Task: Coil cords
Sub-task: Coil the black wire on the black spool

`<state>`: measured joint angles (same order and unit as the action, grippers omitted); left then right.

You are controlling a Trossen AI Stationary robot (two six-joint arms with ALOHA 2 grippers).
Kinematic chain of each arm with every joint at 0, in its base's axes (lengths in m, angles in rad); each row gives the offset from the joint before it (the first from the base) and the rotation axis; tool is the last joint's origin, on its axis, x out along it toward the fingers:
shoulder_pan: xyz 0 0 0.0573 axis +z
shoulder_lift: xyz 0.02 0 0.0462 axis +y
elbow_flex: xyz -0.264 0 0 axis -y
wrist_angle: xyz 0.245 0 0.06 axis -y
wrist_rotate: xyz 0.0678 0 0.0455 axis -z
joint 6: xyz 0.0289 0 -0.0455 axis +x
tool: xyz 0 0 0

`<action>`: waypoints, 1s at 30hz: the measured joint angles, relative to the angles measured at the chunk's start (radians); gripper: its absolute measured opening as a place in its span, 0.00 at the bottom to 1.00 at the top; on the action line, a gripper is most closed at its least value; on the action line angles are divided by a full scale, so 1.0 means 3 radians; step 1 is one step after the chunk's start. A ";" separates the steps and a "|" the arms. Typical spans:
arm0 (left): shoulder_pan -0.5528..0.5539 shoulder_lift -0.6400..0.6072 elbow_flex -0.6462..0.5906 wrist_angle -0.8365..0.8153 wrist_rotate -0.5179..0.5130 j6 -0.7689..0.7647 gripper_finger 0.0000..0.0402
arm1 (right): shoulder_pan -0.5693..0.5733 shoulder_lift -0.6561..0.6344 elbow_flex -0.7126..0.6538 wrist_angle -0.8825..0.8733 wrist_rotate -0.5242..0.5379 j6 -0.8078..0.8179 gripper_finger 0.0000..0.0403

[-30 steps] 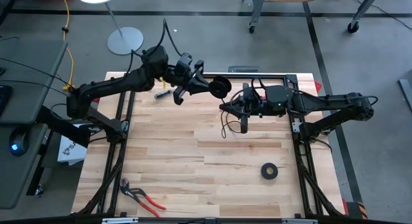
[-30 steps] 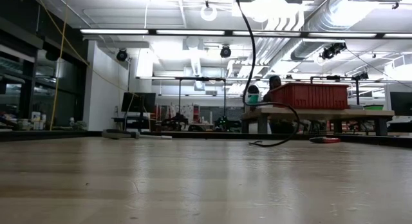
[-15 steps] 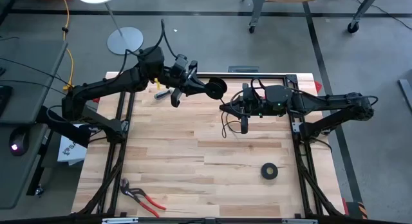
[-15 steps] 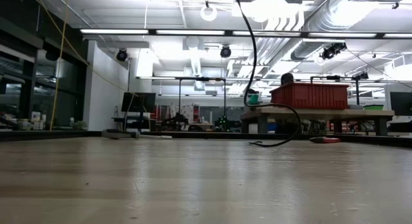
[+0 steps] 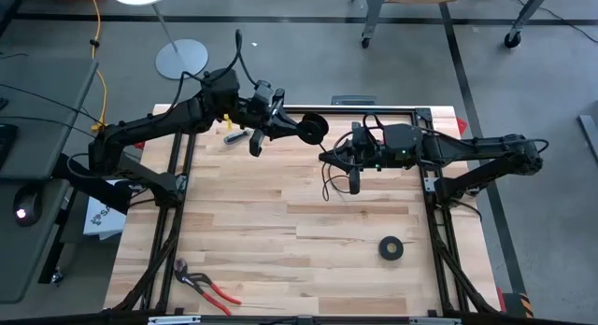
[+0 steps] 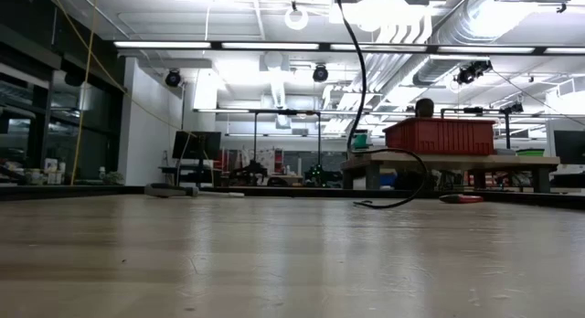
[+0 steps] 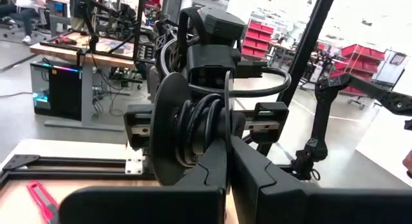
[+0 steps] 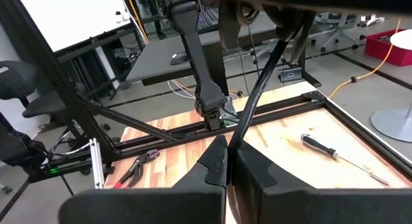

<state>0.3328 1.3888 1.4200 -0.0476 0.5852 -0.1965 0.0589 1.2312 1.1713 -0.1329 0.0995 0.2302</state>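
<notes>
The black cord is partly wound on a black reel (image 5: 316, 127), which my left gripper (image 5: 295, 127) holds up over the table's far middle; in the left wrist view the windings (image 7: 196, 129) sit beside the reel's disc (image 7: 166, 137). Just right of the reel, my right gripper (image 5: 329, 157) is shut on the cord (image 8: 257, 89), which runs straight from its fingers up toward the reel. Below it the cord (image 6: 361, 90) hangs down, and its loose loop (image 6: 395, 197) hangs in the air, its lowest part near the table. My left gripper (image 7: 230, 163) is shut on the reel's thin rim, beside its windings (image 7: 207, 135), coming level from the table's left. Its own fingertips hide the exact place of contact. The reel is lifted clear, with its disc standing on edge. My right gripper (image 8: 227, 161) pinches the cord (image 8: 233, 141) between its two fingers, coming nearly level from the table's right. The fingers lie across the cord. One stretch runs straight up to the reel, and the other hangs slack toward the table.
A black tape roll (image 5: 391, 247) lies near the right front, red-handled pliers (image 5: 207, 286) at the near left, and a screwdriver (image 5: 235, 135) at the far left. A black frame (image 5: 402, 111) rims the table's far edge.
My left gripper has tipped a little and carried the reel slightly toward the table's left, then kept still. The hanging cord has swayed slightly. My right gripper has stayed in place.
</notes>
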 joint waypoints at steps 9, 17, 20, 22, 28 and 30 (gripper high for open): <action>-0.0001 -0.0175 -0.0001 -0.0262 -0.0090 0.0246 0.00 | 0.0000 -0.0001 0.0004 0.0000 0.0012 -0.0129 0.00; -0.0090 -0.0308 -0.0004 -0.0558 -0.0199 0.0316 0.00 | 0.0001 -0.0001 0.0004 -0.0005 -0.0013 -0.0096 0.00; -0.0157 -0.0350 -0.0004 -0.0633 -0.0366 0.0407 0.00 | 0.0004 0.0000 0.0003 0.0040 -0.0020 -0.0095 0.00; -0.0154 -0.0384 -0.0004 -0.0746 -0.0485 0.0487 0.00 | 0.0003 0.0000 0.0003 0.0085 -0.0009 -0.0094 0.00; -0.0027 -0.0420 -0.0004 -0.0869 -0.0529 0.0577 0.00 | 0.0004 0.0004 0.0001 0.0109 0.0018 -0.0095 0.00; 0.0005 -0.0420 -0.0004 -0.0891 -0.0511 0.0575 0.00 | 0.0004 0.0004 0.0001 0.0108 0.0020 -0.0093 0.00</action>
<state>0.3344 1.2629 1.4189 -0.3150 0.4318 -0.0240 0.0601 1.2324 1.1717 -0.1005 0.1055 0.2024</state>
